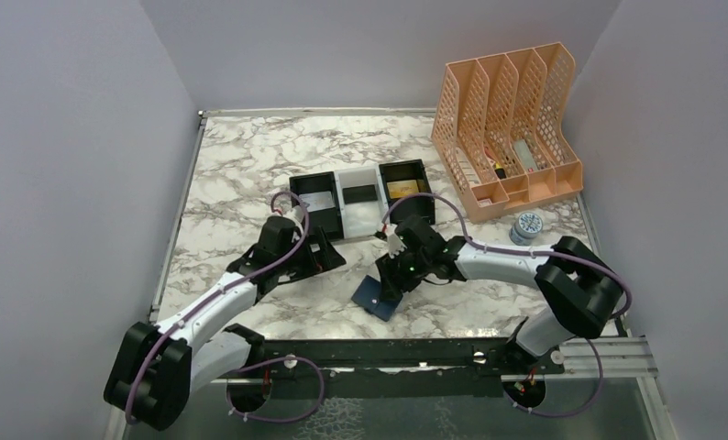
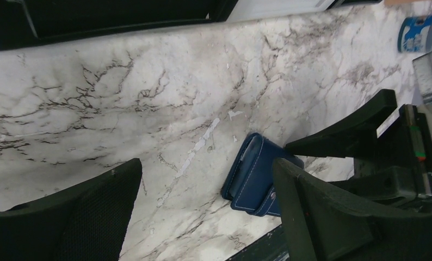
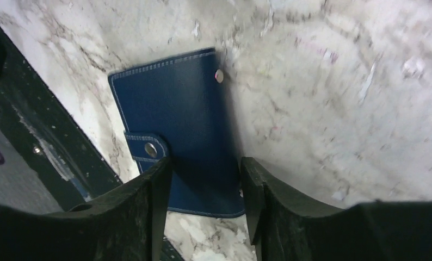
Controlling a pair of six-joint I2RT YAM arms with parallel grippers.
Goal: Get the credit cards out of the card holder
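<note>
Both grippers are spread. The right gripper [image 3: 205, 166] hangs over the closed holder [image 3: 176, 103], one finger on each side of its near half; whether they touch it I cannot tell. The holder lies flat on the table [image 1: 241, 174] near the front edge, tab snapped shut. The left gripper [image 2: 205, 163] hovers nearby over bare marble. In the tray [image 1: 360, 218] lie the grey card [image 1: 316, 203] in the left compartment, the dark card [image 1: 360, 192] in the middle and the gold card [image 1: 402, 189] in the right.

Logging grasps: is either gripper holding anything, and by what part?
Nothing is clearly held. The left gripper is open and empty; the right gripper hangs open over the card holder, near its tab.
</note>
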